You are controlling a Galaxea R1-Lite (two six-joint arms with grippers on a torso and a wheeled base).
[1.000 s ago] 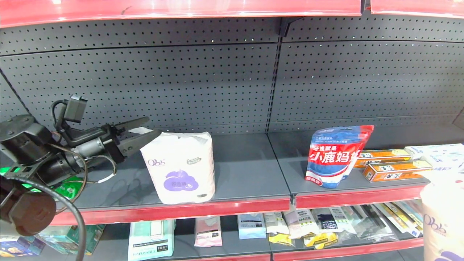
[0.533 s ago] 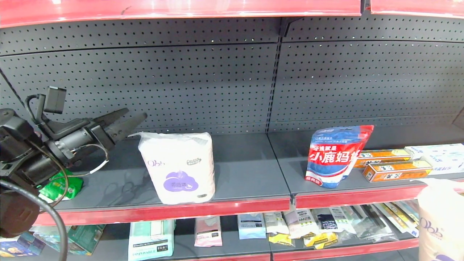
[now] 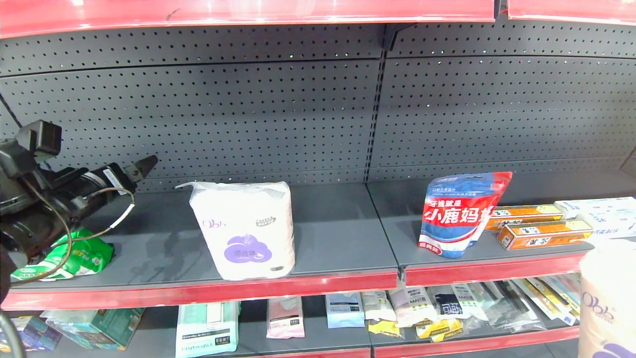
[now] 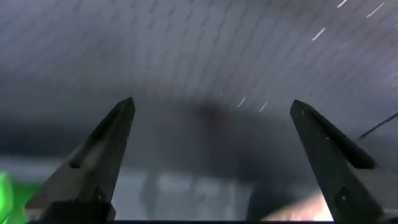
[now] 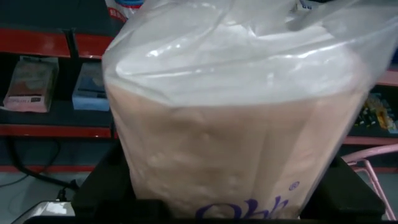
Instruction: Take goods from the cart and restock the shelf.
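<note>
Right tool (image 5: pixel 229 186), mostly hidden, clamps an edge-cropped tissue pack (image 3: pixel 608 298)

The white toilet-paper pack (image 5: pixel 236 124) has thin, shiny, crinkly plastic wrap, and the dark grey metal shelf (image 3: pixel 338 233) looks matt.

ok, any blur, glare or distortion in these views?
Left wrist view: pegboard holes smear into streaks behind the open left claw. Right wrist view: white glare on the wrap of the held toilet paper pack. Head view: glare on the upper red shelf edge, which bows; shadows beside the shelved toilet paper pack.
</note>
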